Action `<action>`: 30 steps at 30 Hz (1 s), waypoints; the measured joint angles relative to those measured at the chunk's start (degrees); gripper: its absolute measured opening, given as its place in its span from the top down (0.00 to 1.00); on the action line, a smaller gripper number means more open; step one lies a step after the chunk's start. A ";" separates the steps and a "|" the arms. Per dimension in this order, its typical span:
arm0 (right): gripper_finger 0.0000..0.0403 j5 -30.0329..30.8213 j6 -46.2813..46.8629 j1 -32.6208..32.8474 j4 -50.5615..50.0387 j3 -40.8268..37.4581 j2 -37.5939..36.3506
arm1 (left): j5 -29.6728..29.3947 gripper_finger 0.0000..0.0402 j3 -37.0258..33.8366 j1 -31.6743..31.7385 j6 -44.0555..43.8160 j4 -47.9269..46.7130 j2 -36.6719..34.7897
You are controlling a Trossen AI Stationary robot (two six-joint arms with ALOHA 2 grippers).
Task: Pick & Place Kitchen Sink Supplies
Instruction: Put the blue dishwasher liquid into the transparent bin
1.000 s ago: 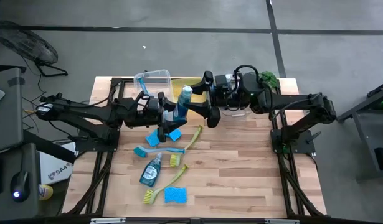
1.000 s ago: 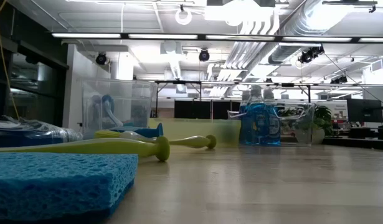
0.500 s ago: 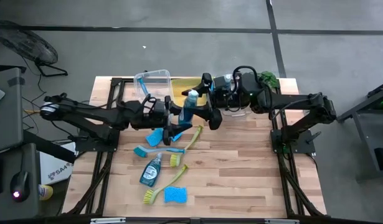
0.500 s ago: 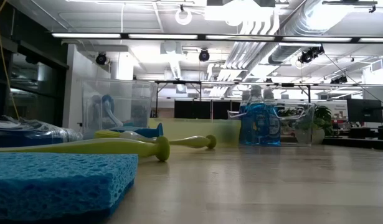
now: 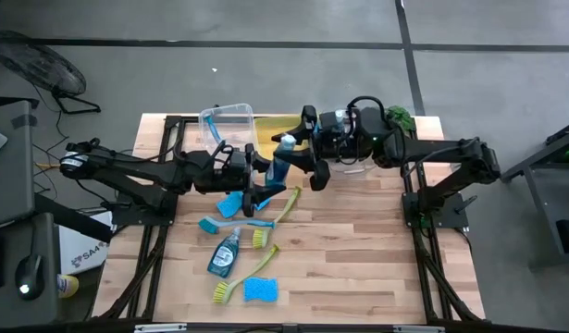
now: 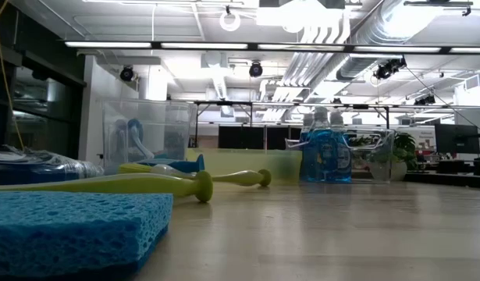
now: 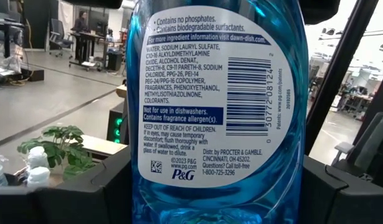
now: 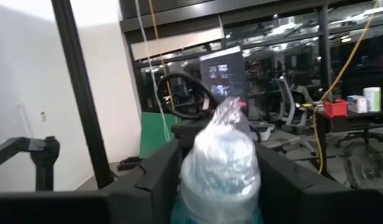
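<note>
high view, handoff: soap bottle (image 5: 280, 159) in the air over the far middle of the worktop (image 5: 358, 250), between left gripper (image 5: 262, 178) and right gripper (image 5: 298, 155); left fingers clamp its body, right fingers sit at the cap end, contact unclear.
high view, worktop: second bottle (image 5: 224, 252), sponge (image 5: 260, 289), brushes (image 5: 275, 215) near-left; clear bin (image 5: 228, 122) far-left.
low view: sponge (image 6: 72, 230) nearest left, brush handle (image 6: 126, 184) behind it, three bottles (image 6: 325, 154) far right; no grippers.
left wrist view: bottle label (image 7: 215, 99) fills the gap between the fingers (image 7: 101, 186), gripped.
right wrist view: bottle cap (image 8: 221, 163) between the fingers (image 8: 155, 180), cannot tell if touching.
</note>
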 joint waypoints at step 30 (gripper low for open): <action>0.69 0.73 0.75 0.04 -1.09 0.07 -0.03 | 0.13 0.27 -0.07 0.02 -1.01 0.13 -0.02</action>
